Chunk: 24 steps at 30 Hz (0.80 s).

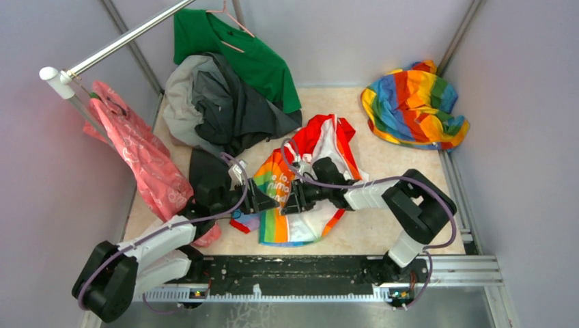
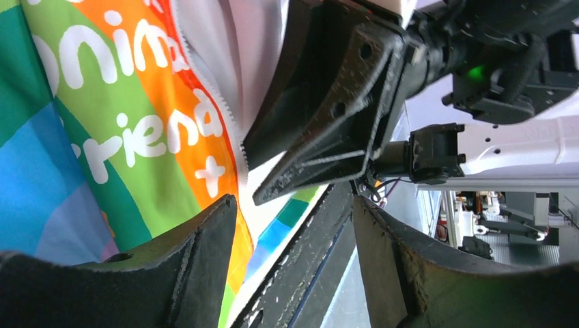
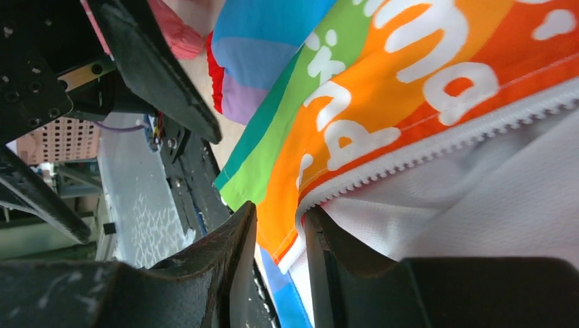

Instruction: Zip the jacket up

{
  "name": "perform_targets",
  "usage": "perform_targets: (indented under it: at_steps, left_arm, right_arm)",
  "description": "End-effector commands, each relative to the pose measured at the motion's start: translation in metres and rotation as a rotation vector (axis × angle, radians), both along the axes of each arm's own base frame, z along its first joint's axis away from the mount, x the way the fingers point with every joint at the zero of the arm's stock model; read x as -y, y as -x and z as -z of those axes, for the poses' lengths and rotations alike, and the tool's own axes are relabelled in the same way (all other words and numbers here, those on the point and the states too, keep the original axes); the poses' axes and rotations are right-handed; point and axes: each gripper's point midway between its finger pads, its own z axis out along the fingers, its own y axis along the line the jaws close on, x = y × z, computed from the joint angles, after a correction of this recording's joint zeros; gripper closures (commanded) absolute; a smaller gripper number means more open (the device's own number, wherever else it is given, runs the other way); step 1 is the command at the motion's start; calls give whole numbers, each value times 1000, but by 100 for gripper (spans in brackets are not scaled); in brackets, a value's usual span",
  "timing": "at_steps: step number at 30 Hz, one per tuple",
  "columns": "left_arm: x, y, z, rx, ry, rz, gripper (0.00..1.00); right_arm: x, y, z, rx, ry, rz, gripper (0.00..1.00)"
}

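- The surface (image 1: 382, 229) is boxed in by plain walls on the left, back and right. A dark rail (image 1: 307, 270) with the arm bases runs along its near edge.
- The back left is crowded. A dark grey garment (image 1: 229, 109) lies heaped under a green shirt (image 1: 256, 58), and a pink bag (image 1: 147, 160) hangs from a pole (image 1: 123, 41) down the left side.
- A rainbow cloth (image 1: 413, 102) sits bunched in the back right corner, well apart from the rest.
- Bare surface shows to the right of the jacket (image 1: 276, 229), between it, the rainbow cloth and the right wall. On its left the jacket lies just beside the grey garment.
- The jacket lies at the middle of the surface. Its long axis runs from the near hem to the red hood at the far end, leaning slightly right as it goes back.
- Its zipper edge (image 3: 437, 140) has bare white teeth along the orange panel, with the white lining beside it.
- The left gripper (image 1: 263, 200) and the right gripper (image 1: 291, 198) face each other tip to tip, close together, over the jacket's near-left part.
- The left gripper stands wide with nothing between its fingers. The rainbow panel lies just beside one finger.
- The right gripper is narrow, and the lower corner of the jacket's zipper edge fills the gap between its fingers.
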Motion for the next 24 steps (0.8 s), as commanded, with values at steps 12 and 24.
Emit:
perform_targets:
  at_steps: [12,24]
  left_arm:
    - [2,4,-14,80,43,32,30]
    - [4,3,-18,163,38,66,26]
  right_arm:
    - [-7,-25,-25,48,-105,-10,97]
    - [22,-57,-69,138,-207,-53,99]
